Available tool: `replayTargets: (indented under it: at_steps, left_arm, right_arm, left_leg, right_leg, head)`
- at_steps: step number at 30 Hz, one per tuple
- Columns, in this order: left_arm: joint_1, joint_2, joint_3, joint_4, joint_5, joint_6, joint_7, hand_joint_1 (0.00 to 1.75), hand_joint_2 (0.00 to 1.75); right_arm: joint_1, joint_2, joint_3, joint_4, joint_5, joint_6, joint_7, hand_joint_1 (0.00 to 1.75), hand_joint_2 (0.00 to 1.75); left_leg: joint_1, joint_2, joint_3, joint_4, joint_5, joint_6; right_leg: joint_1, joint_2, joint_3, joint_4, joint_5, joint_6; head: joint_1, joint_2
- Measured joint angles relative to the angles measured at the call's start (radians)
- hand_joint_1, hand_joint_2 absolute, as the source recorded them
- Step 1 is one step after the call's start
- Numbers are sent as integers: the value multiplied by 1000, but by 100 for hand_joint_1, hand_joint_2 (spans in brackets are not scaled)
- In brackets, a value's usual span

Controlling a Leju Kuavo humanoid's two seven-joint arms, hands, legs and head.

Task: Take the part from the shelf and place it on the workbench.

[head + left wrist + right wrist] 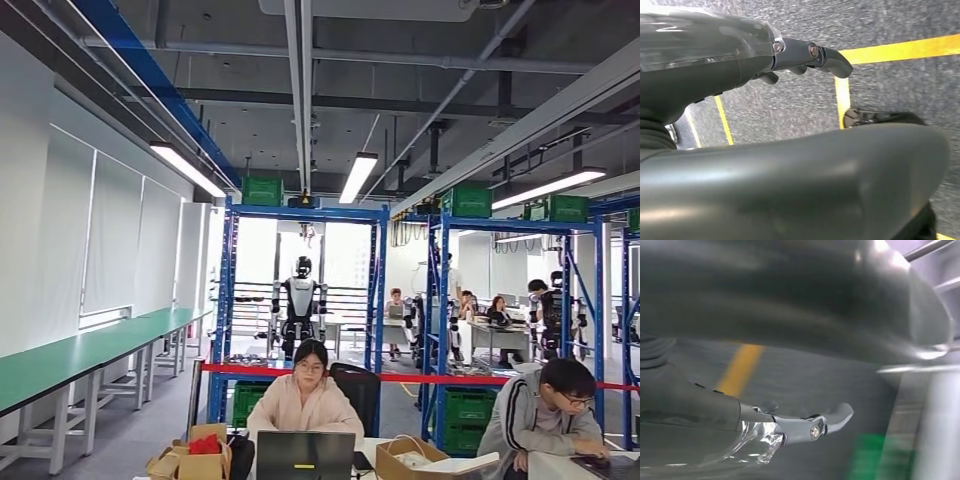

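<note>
Head view looks across a workshop with no readable writing anywhere. Blue shelves [302,300] stand in the middle distance, with green crates [262,190] on top and a red tape [423,377] across the front; which item is the part cannot be told from here. A long green workbench [90,350] runs along the white wall, with open floor beside it. Two people sit at laptops in the foreground. Both arms hang over grey floor [798,105] marked with yellow lines [900,49]. The left hand [791,55] holds nothing, fingers extended. The right hand [802,427] also holds nothing, though its view is blurred.
</note>
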Motion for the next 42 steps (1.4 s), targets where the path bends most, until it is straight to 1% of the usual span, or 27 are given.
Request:
replayTargets:
  at_steps: [1, 2, 4, 6, 7, 9, 10, 12, 14, 15, 16, 17, 19, 21, 22, 24, 26, 28, 29, 30, 32, 34, 36, 37, 39, 40, 42]
  left_arm:
    - [0, 0, -4, 0, 2, -1, 0, 0, 0]
    - [0, 0, -7, 0, 4, -2, 0, 0, 0]
    - [2, -2, -14, 0, 6, -5, 0, 0, 0]
    - [3, -4, -22, 0, 6, -6, 1, 0, 0]
    - [2, -5, -27, 0, 5, -7, 1, 0, 0]
    - [-2, -6, -36, 0, 1, -10, 2, 0, 0]
    - [-2, -6, -40, 0, -2, -12, 4, 0, 0]
    - [-3, -6, -49, 0, -9, -16, 6, 0, 0]
    - [-4, -6, -57, 0, -13, -18, 6, 0, 0]
    - [-5, -6, -60, 0, -14, -18, 6, 0, 0]
    - [-5, -6, -63, 0, -14, -18, 6, 0, 0]
    - [-5, -6, -64, 0, -14, -18, 5, 0, 0]
    - [-8, -5, -67, 0, -14, -18, 3, 0, 0]
    - [-14, -4, -69, 0, -14, -18, -1, 0, 0]
    - [-15, -4, -69, 0, -14, -18, -3, 0, 0]
    - [-15, -4, -73, 0, -13, -20, -4, 0, 0]
    - [-13, -4, -77, 0, -12, -22, -5, 0, 0]
    - [-13, -4, -80, 0, -12, -24, -5, 0, 0]
    - [-13, -4, -81, 0, -12, -24, -5, 0, 0]
    - [-13, -4, -82, 0, -12, -25, -5, 0, 0]
    - [-13, -4, -84, 0, -12, -26, -5, 0, 0]
    - [-13, -4, -85, 0, -12, -26, -4, 0, 0]
    - [-14, -6, -85, 0, -11, -27, -6, 0, 0]
    - [-14, -7, -85, 0, -10, -27, -9, 0, 0]
    - [-15, -7, -85, 0, -7, -28, -15, 0, 0]
    - [-15, -7, -86, 0, -6, -28, -18, 0, 0]
    - [-14, -8, -87, 0, -6, -31, -21, 0, 0]
  right_arm:
    - [-20, 3, 0, 100, -9, -25, 46, 0, 0]
    - [-30, 4, -2, 184, -17, -45, 104, 0, 0]
    - [-35, 3, -6, 309, -29, -69, 243, 0, 0]
    - [-42, 1, -8, 396, -32, -70, 389, 0, 0]
    - [-44, 1, -8, 429, -32, -64, 453, 0, 0]
    - [-46, 2, -8, 483, -31, -47, 554, 0, 0]
    - [-47, 3, -7, 502, -28, -36, 588, 0, 0]
    - [-49, 4, -5, 531, -20, -16, 629, 0, 0]
    - [-50, 7, -2, 549, -14, 0, 642, 0, 0]
    - [-51, 8, -1, 556, -13, 4, 643, 0, 0]
    - [-53, 10, 0, 562, -12, 6, 640, 0, 0]
    - [-54, 13, 1, 567, -9, 7, 636, 0, 0]
    - [-58, 17, 5, 573, -5, 8, 619, 0, 0]
    - [-61, 20, 10, 577, -2, 9, 602, 0, 0]
    - [-63, 21, 12, 579, 0, 10, 594, 0, 0]
    - [-65, 21, 17, 584, 3, 13, 579, 0, 0]
    - [-65, 22, 21, 589, 5, 16, 570, 0, 0]
    - [-64, 22, 24, 592, 8, 18, 570, 0, 0]
    - [-64, 22, 24, 593, 8, 19, 572, 0, 0]
    - [-64, 23, 25, 595, 8, 19, 576, 0, 0]
    - [-64, 23, 25, 596, 4, 19, 587, 0, 0]
    - [-65, 22, 25, 596, -2, 20, 595, 0, 0]
    - [-66, 20, 25, 597, -9, 21, 599, 0, 0]
    - [-67, 19, 24, 597, -13, 22, 600, 0, 0]
    - [-68, 19, 23, 598, -23, 22, 600, 0, 0]
    - [-70, 19, 22, 598, -27, 21, 600, 0, 0]
    - [-71, 19, 20, 599, -34, 17, 600, 0, 0]
  left_leg:
    - [-2, 0, -14, 1, 10, 0]
    - [-4, -2, -26, 1, 20, 0]
    - [-9, -6, -45, 2, 37, -2]
    - [-11, -5, -55, 3, 53, -10]
    - [-11, -4, -59, 3, 61, -16]
    - [-8, -4, -69, 5, 67, -27]
    - [-7, -4, -75, 16, 49, -31]
    - [-5, -5, -98, 91, -41, -36]
    - [-4, -6, -123, 219, -127, -39]
    - [-4, -6, -126, 269, -138, -40]
    - [-4, -6, -117, 291, -124, -41]
    - [-4, -6, -92, 280, -96, -42]
    - [-2, -5, 2, 169, -54, -42]
    - [-2, -6, 94, 37, -68, -38]
    - [-3, -7, 116, 1, -80, -35]
    - [-3, -5, 110, -12, -81, -24]
    - [-1, -2, 91, -12, -63, -9]
    - [-2, 0, 67, -12, -41, 1]
    - [-3, 1, 54, -11, -30, 2]
    - [-5, 1, 40, -10, -20, 3]
    - [-8, 2, 12, -7, 0, 2]
    - [-10, 2, -10, -6, 19, 0]
    - [-13, 2, -24, -5, 35, -6]
    - [-13, 2, -29, -4, 44, -11]
    - [-11, 2, -41, -4, 58, -22]
    - [-9, 0, -49, 2, 49, -26]
    - [-7, -3, -72, 60, -22, -32]
  right_leg:
    - [-1, 0, 19, 4, 16, 0]
    - [0, 1, 55, -29, 44, -3]
    - [5, 2, 168, -174, 83, -18]
    - [12, 3, 255, -308, 81, -31]
    - [16, 3, 272, -340, 78, -35]
    - [17, 1, 265, -358, 88, -45]
    - [16, -1, 258, -362, 97, -52]
    - [15, -5, 234, -361, 117, -65]
    - [17, -6, 202, -351, 135, -70]
    - [19, -7, 183, -344, 143, -70]
    - [19, -8, 163, -335, 152, -69]
    - [19, -8, 142, -325, 159, -67]
    - [19, -7, 102, -298, 170, -61]
    - [22, -6, 73, -270, 179, -53]
    - [23, -7, 63, -261, 185, -48]
    - [22, -5, 51, -253, 196, -37]
    - [18, -1, 37, -222, 152, -23]
    - [10, 1, 15, -126, 53, -11]
    - [6, 1, 5, -65, 14, -7]
    - [3, 1, 1, -15, -3, -4]
    - [1, 1, 36, -3, 27, -4]
    - [4, 4, 135, -123, 78, -15]
    - [12, 6, 238, -278, 88, -32]
    - [16, 7, 265, -324, 84, -38]
    - [17, 7, 271, -358, 90, -47]
    - [17, 5, 264, -362, 100, -53]
    - [14, -1, 241, -366, 122, -67]
  head:
    - [0, 0]
    - [0, 0]
    - [0, 0]
    - [0, 0]
    - [1, 0]
    - [1, 0]
    - [1, 0]
    - [1, 0]
    - [1, 0]
    - [1, 0]
    - [1, 0]
    - [1, 0]
    - [1, 0]
    - [1, 0]
    - [1, 1]
    - [1, 0]
    - [1, 0]
    - [1, 0]
    - [1, 0]
    - [1, 0]
    - [0, 0]
    - [0, 0]
    - [1, 0]
    - [1, 0]
    - [1, 0]
    - [1, 0]
    - [1, 1]
